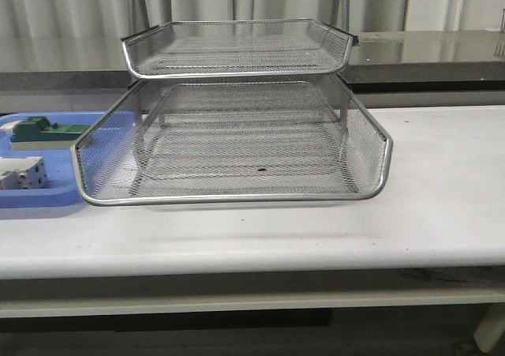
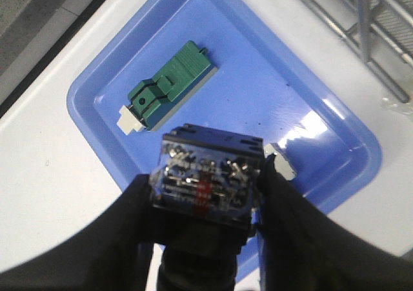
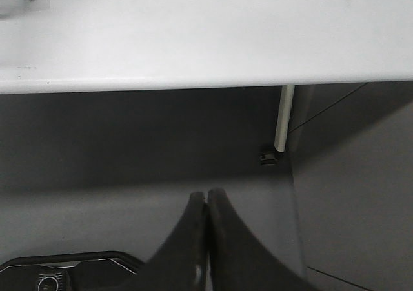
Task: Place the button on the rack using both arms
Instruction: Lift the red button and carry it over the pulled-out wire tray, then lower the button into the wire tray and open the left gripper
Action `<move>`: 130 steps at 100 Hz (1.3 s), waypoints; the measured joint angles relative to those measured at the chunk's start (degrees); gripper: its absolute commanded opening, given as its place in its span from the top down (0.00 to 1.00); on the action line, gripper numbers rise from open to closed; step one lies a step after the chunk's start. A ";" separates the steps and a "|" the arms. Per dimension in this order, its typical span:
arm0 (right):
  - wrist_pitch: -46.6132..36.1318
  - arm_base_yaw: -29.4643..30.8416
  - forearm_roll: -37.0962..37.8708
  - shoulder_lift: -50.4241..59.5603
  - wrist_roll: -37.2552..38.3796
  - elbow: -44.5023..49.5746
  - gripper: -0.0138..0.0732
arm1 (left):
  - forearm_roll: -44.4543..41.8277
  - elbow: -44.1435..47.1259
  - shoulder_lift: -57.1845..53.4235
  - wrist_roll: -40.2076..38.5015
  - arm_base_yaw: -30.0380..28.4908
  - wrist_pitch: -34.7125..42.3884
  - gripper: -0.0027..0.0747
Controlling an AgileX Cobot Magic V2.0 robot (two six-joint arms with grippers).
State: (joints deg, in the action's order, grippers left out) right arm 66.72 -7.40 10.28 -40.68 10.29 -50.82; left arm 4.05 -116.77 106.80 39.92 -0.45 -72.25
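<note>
Your left gripper (image 2: 206,197) pinches the button (image 2: 206,175) between its black fingers (image 2: 287,207), lifted above the blue tray (image 2: 97,97), likely so it can travel to the rack (image 1: 237,135) at the worktop's middle. The button shows a clear terminal face with silver screws and a red mark; its head is hidden. The green block (image 2: 169,84) stays in the tray. Your right gripper (image 3: 206,204) is pressed together, empty, off the worktop's front edge.
</note>
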 measured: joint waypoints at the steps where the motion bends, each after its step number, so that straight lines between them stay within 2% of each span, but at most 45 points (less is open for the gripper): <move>1: 0.00 0.00 0.00 0.00 0.00 0.00 0.92 | 0.19 0.59 -0.42 0.00 0.15 0.00 0.89; 14: 0.00 0.00 0.00 0.00 0.12 0.00 0.92 | 2.38 4.78 -7.23 0.00 2.06 -0.14 0.89; 30: 0.00 0.00 0.00 0.00 0.12 0.00 0.92 | 4.28 7.80 -11.29 -0.03 8.02 -0.19 0.89; 60: 0.00 0.00 0.00 0.00 0.12 0.00 0.92 | 4.67 13.95 -10.98 -0.13 24.09 -0.19 0.89; 80: 0.00 0.00 0.00 0.00 0.12 0.00 0.92 | 5.16 14.55 -5.32 -0.13 32.40 0.03 0.89; 99: 0.00 0.00 0.00 0.00 0.12 0.00 0.92 | 3.49 14.78 2.73 -0.13 36.30 0.59 0.89; 114: 0.00 0.00 0.00 0.00 0.12 0.00 0.92 | 2.03 14.90 6.83 -0.13 37.20 1.42 0.89; 124: 0.00 0.00 0.00 0.00 0.12 0.00 0.92 | 1.66 14.90 7.74 -0.13 37.20 2.76 0.87; 130: 0.00 0.00 0.00 0.00 0.12 0.00 0.92 | 1.37 14.90 7.85 -0.13 37.20 3.36 0.82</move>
State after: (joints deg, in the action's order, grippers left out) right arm 66.72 -7.40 10.28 -40.68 10.40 -50.82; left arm 5.42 -101.87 114.65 39.79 36.75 -68.89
